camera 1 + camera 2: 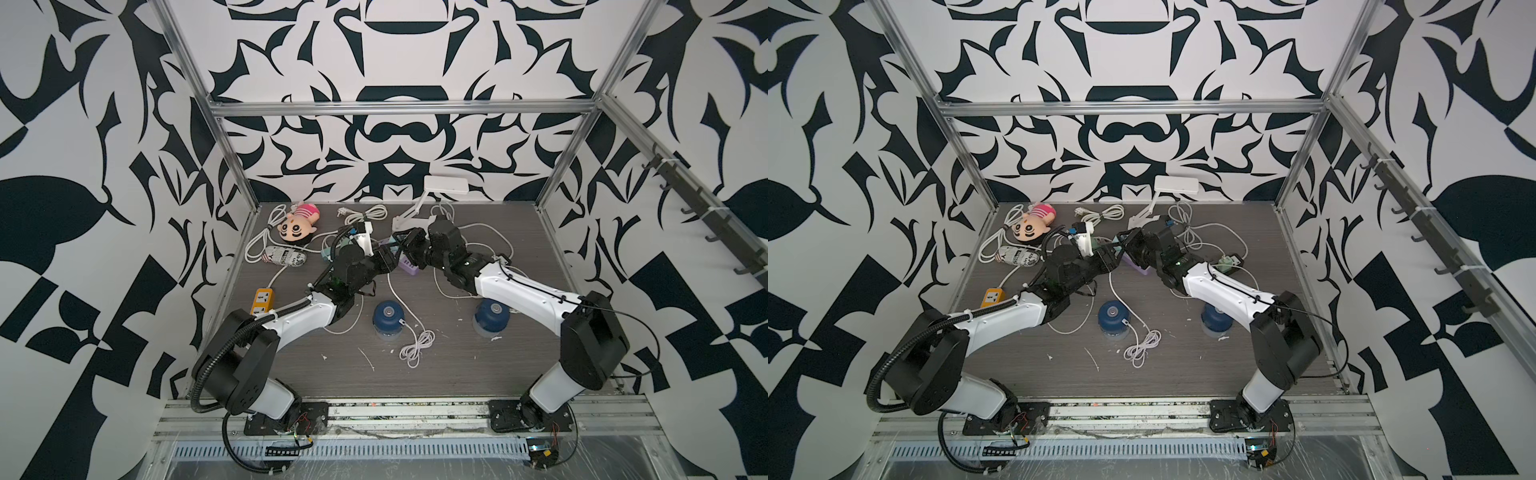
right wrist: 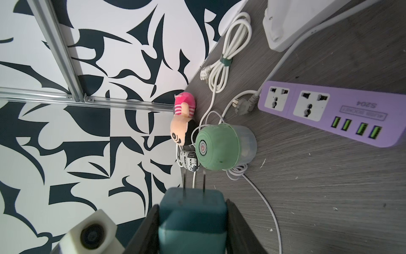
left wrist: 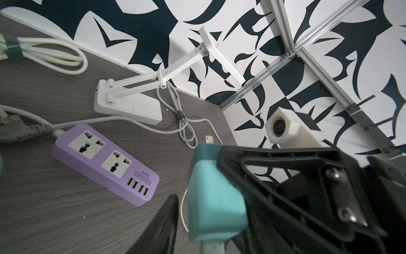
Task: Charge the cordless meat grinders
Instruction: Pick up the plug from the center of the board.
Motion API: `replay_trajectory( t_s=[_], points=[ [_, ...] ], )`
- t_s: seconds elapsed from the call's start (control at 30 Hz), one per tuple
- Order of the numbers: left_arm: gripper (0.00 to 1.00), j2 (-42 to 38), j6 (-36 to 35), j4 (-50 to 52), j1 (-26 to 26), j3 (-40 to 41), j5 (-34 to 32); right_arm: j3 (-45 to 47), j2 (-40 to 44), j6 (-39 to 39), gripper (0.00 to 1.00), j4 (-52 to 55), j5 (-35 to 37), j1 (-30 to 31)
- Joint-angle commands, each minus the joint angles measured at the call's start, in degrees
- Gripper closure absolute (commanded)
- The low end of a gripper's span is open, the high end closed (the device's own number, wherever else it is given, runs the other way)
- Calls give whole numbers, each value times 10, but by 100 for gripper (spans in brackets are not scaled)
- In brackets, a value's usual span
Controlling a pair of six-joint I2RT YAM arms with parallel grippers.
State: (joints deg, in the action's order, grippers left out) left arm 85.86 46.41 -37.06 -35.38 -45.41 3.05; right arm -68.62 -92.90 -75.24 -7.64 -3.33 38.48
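The mint grinder [image 2: 222, 149] stands upright, button up, just ahead of the right gripper [image 2: 193, 206], whose jaws pinch a teal adapter [image 2: 193, 228] with prongs aimed toward it; a navy grinder [image 1: 388, 318] and its twin [image 1: 490, 318] stand upright behind, and of the left gripper [image 1: 384, 257] I cannot tell the gap

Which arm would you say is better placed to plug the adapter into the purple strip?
Likely right: its gripper grips the adapter, prongs pointing out free, and the strip lies close by.
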Motion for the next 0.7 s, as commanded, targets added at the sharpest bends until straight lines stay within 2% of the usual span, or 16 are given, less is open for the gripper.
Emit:
replay_trajectory(
  t_s=[0.0,0.17,0.27,0.43,0.5,0.57,0.67],
  points=[
    [56,6,9,-13,-1,-21,-2,-21,16,4,88,-19,18,9],
    [62,4,14,-19,-2,-15,-6,-22,15,6,88,-18,19,10],
    [73,3,15,-25,-1,-15,-3,-17,17,6,85,-20,19,11],
    [96,-12,-2,5,4,-28,20,-3,46,34,57,-9,20,1],
    [100,-25,-22,58,13,-47,39,1,67,59,51,14,17,-13],
    [100,-38,-43,156,25,-78,59,6,94,95,50,43,12,-32],
    [100,-50,-84,304,44,-141,88,1,132,190,49,106,12,-60]
  ],
)
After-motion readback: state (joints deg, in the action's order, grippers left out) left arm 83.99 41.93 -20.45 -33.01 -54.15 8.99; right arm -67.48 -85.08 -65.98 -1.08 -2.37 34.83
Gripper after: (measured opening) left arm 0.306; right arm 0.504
